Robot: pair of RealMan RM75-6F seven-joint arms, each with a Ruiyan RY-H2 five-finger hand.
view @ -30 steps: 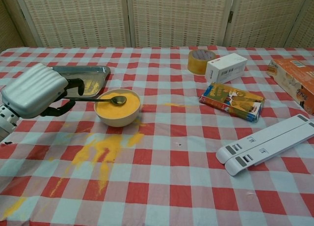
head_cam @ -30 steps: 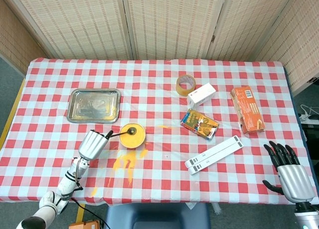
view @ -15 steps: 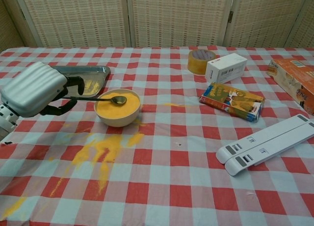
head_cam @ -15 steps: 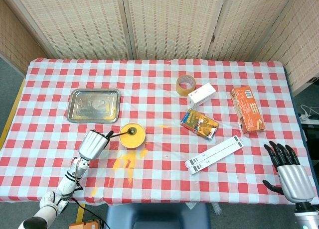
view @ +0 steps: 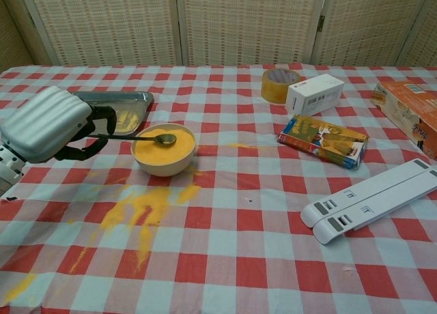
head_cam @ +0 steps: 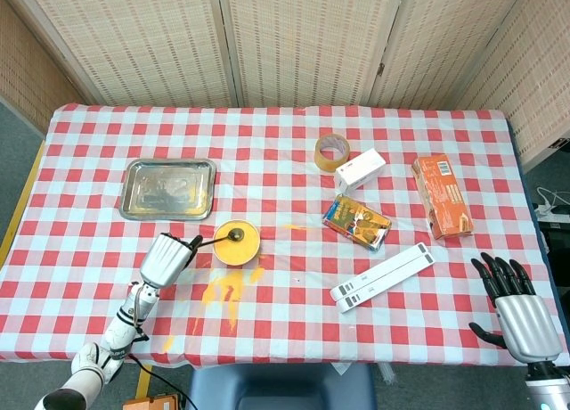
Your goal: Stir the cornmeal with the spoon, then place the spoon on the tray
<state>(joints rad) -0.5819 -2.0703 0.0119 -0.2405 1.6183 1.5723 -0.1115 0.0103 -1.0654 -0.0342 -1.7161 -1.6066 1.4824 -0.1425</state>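
A white bowl of yellow cornmeal stands left of the table's middle. My left hand holds the handle of a metal spoon, whose bowl end sits over the cornmeal surface. The steel tray lies behind and left of the bowl. My right hand hovers off the table's front right corner with fingers spread and nothing in it; the chest view does not show it.
Spilled cornmeal streaks the cloth in front of the bowl. To the right lie a tape roll, a white box, a colourful packet, an orange box and a white folding stand.
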